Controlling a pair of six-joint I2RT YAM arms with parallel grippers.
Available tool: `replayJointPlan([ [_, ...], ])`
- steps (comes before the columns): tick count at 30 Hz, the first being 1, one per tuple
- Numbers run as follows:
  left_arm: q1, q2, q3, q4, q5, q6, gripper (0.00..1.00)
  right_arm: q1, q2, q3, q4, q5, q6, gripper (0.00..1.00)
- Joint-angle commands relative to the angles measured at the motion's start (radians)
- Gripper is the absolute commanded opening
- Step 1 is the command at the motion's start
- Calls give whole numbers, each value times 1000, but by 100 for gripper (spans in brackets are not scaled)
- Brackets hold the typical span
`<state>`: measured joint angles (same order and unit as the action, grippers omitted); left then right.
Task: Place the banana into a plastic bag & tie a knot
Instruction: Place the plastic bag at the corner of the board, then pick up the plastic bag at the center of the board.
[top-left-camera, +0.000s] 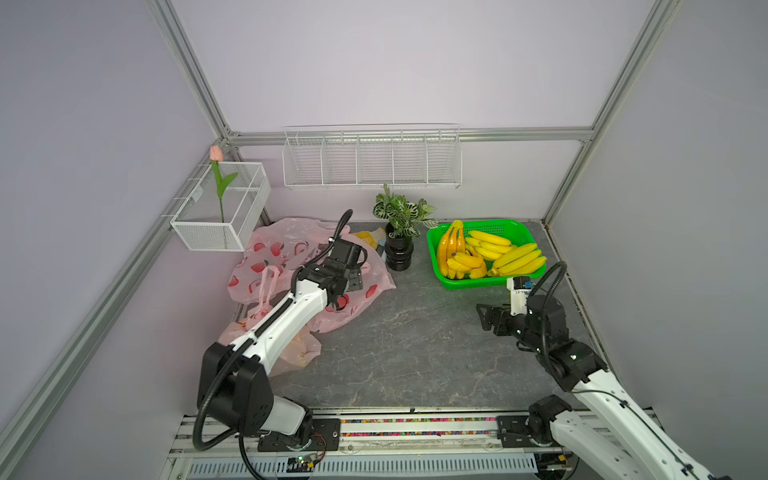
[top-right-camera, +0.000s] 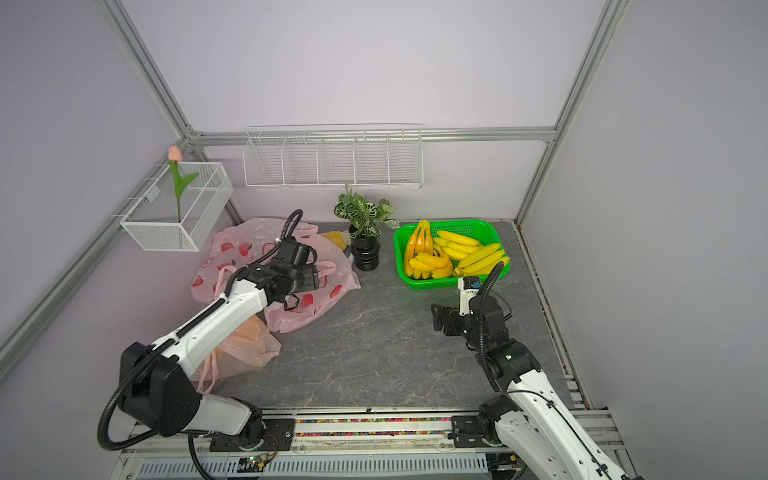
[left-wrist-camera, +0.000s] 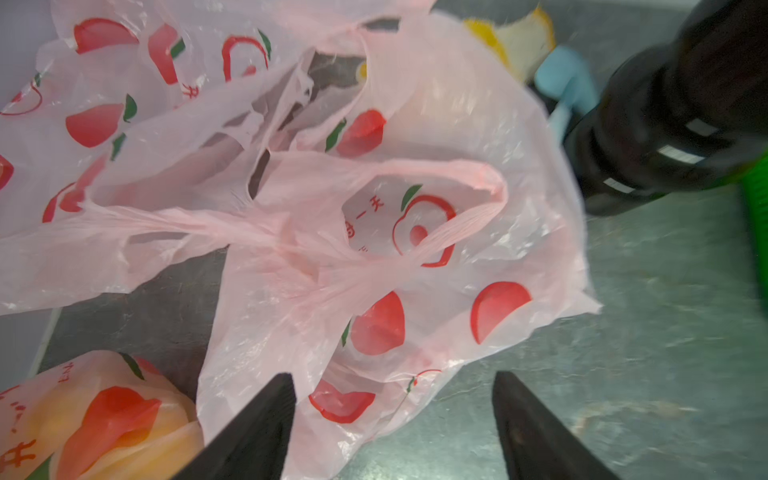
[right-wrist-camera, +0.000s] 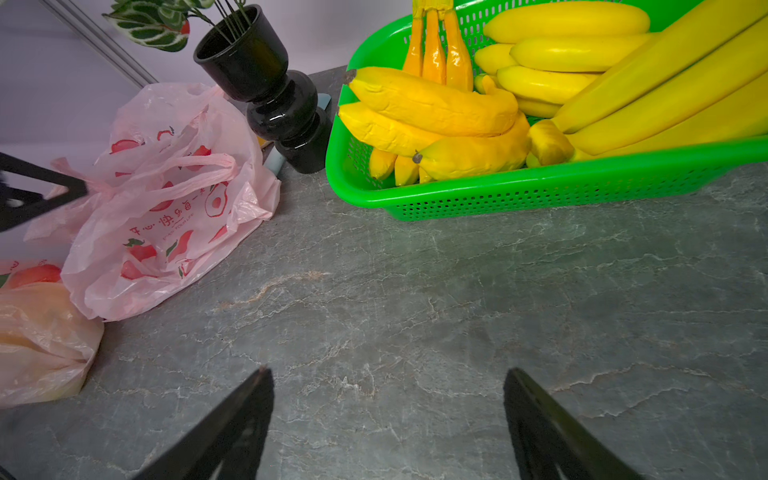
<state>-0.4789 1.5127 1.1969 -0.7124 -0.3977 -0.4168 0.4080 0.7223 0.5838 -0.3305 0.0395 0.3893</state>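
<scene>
Plant pot (top-left-camera: 399, 254) between bag (top-left-camera: 286, 243) and basket (top-left-camera: 473, 284)

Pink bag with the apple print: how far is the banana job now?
Done: one filled bag lies by the left arm; its knot cannot be judged. In hand: nothing; the left gripper is open over the empty bag, the right gripper open near the basket. Left: bananas into the bag, then the knot.

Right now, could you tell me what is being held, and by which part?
Nothing: left gripper open over the pink bag; right gripper open, empty.
</scene>
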Motion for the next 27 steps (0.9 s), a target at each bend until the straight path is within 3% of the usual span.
replayJointPlan([
  [1, 0, 71, 44, -42, -158, 1, 80, 12, 0, 22, -23, -15, 10, 89],
  [8, 27, 225, 87, -46, -259, -1, 79, 24, 15, 29, -20, -15, 18, 89],
  [14, 52, 264, 101, -20, -279, 8, 52, 40, 33, 52, -23, -22, 20, 89],
  [18, 55, 208, 52, 40, -228, 19, 13, 66, 50, 69, -29, -15, 22, 89],
  [20, 54, 154, 6, 87, -192, 6, 2, 81, 56, 73, -24, -6, 26, 89],
  [27, -3, -96, -144, 207, -87, -56, 0, 141, 100, 95, -11, 19, 49, 89],
])
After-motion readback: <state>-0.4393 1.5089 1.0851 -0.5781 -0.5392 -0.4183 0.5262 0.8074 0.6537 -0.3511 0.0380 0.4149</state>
